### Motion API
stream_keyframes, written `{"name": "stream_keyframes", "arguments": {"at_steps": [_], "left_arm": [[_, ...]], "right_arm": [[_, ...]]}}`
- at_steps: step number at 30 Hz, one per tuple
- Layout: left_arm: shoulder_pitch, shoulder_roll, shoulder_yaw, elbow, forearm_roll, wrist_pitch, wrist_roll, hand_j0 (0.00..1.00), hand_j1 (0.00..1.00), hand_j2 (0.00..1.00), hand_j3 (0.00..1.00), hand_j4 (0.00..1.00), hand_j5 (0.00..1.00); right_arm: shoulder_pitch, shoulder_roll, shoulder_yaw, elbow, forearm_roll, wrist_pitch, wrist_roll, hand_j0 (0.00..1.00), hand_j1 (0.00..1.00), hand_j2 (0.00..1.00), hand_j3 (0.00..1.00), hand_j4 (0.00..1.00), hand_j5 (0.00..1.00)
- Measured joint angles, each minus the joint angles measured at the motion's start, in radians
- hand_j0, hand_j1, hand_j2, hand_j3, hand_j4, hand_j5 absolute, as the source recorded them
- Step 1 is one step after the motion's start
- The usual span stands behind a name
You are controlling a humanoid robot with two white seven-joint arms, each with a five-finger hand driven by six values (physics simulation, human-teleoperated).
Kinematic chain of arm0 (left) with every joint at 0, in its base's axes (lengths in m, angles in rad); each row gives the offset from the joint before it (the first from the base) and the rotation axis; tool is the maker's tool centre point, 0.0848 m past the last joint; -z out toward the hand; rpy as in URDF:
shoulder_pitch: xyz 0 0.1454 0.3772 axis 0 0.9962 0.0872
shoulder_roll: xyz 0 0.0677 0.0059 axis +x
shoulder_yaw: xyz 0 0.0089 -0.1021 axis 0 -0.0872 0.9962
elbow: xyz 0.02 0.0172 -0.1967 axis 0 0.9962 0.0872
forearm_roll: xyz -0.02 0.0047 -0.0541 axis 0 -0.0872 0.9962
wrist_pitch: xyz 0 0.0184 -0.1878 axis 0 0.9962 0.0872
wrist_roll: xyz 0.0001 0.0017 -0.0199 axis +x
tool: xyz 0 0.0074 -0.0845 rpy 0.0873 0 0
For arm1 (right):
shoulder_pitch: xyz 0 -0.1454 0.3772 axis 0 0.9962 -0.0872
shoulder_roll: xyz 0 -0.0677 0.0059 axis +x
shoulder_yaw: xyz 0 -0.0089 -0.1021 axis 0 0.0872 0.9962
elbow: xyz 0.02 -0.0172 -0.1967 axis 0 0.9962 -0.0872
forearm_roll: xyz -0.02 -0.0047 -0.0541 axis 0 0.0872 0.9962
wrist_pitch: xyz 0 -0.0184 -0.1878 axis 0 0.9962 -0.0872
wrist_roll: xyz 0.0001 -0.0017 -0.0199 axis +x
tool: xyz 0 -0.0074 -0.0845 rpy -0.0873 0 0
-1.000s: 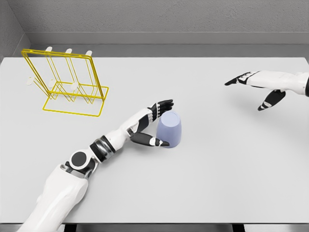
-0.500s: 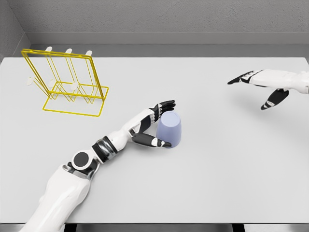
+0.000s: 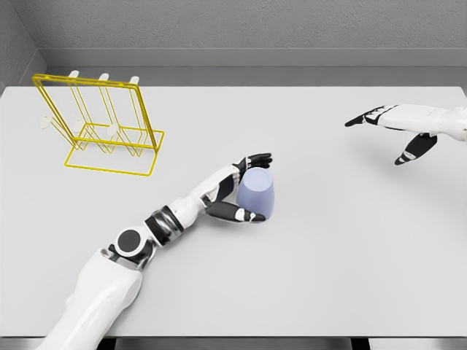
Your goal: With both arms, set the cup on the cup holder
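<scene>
Scanning left to right across the pale grey tabletop point(image 3: 306, 284):
Cup holder: yellow wire cup holder point(image 3: 102, 124) stands at the far left, its tall frame tilted and its white-tipped pegs pointing up, with nothing on it.
Left arm: white arm comes in from the near left corner and reaches diagonally toward the middle of the tabletop.
Left hand: left hand point(image 3: 244, 191) is open around the cup from its left; the upper fingers point(image 3: 257, 159) reach out nearly straight behind the cup and the thumb lies low on its near side, so the hand is around the cup but not yet closed on it.
Cup: lavender cup point(image 3: 257, 195) stands upside down near the middle of the tabletop, wider rim on the surface, well apart from the cup holder and to its right and nearer.
Right arm: comes in from the right edge at the far right.
Right hand: right hand point(image 3: 394, 130) hovers above the tabletop, fingers spread apart and pointing left, thumb hanging down, holding nothing, well apart from the cup.
</scene>
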Motion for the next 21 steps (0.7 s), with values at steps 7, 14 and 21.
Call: {"name": "stream_keyframes", "arguments": {"at_steps": [7,14,21], "left_arm": [[0.002,-0.005,0.001,-0.001,0.004,-0.001,0.001,0.66,0.66,0.66,0.66,0.66,0.66],[0.012,-0.004,0.002,-0.006,0.01,-0.01,-0.002,0.46,0.46,0.46,0.46,0.46,0.46],[0.028,0.006,0.01,-0.028,0.008,-0.048,-0.049,0.43,0.43,0.43,0.43,0.43,0.43]], "right_arm": [[0.0,-0.001,-0.001,0.001,0.0,0.0,0.0,1.0,1.0,1.0,1.0,1.0,1.0],[-0.003,-0.003,-0.001,0.001,0.0,0.0,0.0,1.0,1.0,1.0,1.0,1.0,1.0],[-0.002,-0.003,-0.001,0.0,0.0,0.0,0.0,1.0,1.0,1.0,1.0,1.0,1.0]]}}
